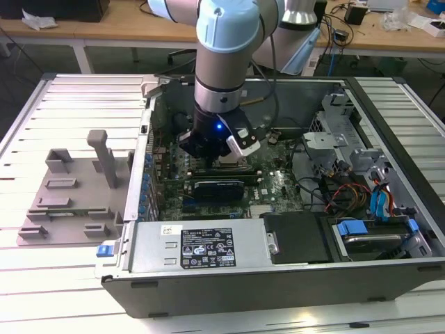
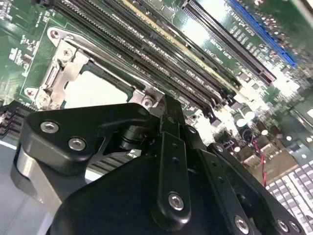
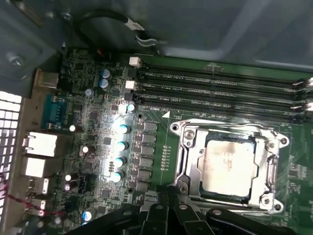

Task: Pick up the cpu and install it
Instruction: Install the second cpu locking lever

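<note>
Over the case, exterior view: my arm (image 1: 226, 42) reaches down from the top centre of the frame into the open computer case (image 1: 292, 271), and my gripper (image 1: 221, 149) hangs low over the motherboard (image 1: 278, 184) near the middle of the picture.
Tray: a grey plastic tray (image 1: 66, 198) with upright blocks lies on the slatted table (image 1: 42, 278) at the exterior view's left, outside the case.
Second wrist view: my black gripper (image 2: 166, 110) covers the lower half of the frame; the cpu (image 2: 93, 90) shows pale at centre left, inside its metal socket frame (image 2: 63, 73).
First wrist view: the cpu (image 3: 227, 164) lies flat in the socket frame (image 3: 188, 156) at lower right, with memory slots (image 3: 220, 90) beside it across the upper right.
Jaws: they are shut; nothing visible is pinched.
</note>
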Tool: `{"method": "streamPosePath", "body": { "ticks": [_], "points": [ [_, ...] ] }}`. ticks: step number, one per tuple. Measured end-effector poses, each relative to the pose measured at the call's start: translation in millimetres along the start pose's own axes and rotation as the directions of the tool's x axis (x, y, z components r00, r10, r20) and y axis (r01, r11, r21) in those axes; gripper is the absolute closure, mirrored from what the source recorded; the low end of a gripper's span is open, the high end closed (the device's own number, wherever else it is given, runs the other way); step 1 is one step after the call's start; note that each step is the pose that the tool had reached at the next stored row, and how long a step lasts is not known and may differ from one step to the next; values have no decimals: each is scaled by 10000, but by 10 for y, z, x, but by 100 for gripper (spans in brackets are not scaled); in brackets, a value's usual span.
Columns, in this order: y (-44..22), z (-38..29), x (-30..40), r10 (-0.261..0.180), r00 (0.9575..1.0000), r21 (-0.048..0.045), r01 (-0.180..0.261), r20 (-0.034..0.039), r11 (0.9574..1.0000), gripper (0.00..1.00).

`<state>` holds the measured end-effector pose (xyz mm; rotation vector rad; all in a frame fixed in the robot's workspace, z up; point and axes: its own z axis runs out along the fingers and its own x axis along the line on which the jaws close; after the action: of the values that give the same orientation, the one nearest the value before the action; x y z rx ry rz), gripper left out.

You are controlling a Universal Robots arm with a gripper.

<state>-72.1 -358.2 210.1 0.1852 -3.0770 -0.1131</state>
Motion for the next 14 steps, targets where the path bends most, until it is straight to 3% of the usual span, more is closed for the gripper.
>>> {"method": "streamPosePath", "body": {
  "ticks": [4, 8, 12, 14],
  "points": [
    [-1, -30, -81, 3, 10000, 21, -3, -7, 10000, 89],
    [-11, -42, -296, 12, 9999, 77, -12, -104, 10000, 89],
    [28, -51, -517, 24, 9998, 155, -21, -202, 9999, 89],
    [77, -51, -546, 37, 9998, 258, -31, -218, 9997, 89]
  ]
}}
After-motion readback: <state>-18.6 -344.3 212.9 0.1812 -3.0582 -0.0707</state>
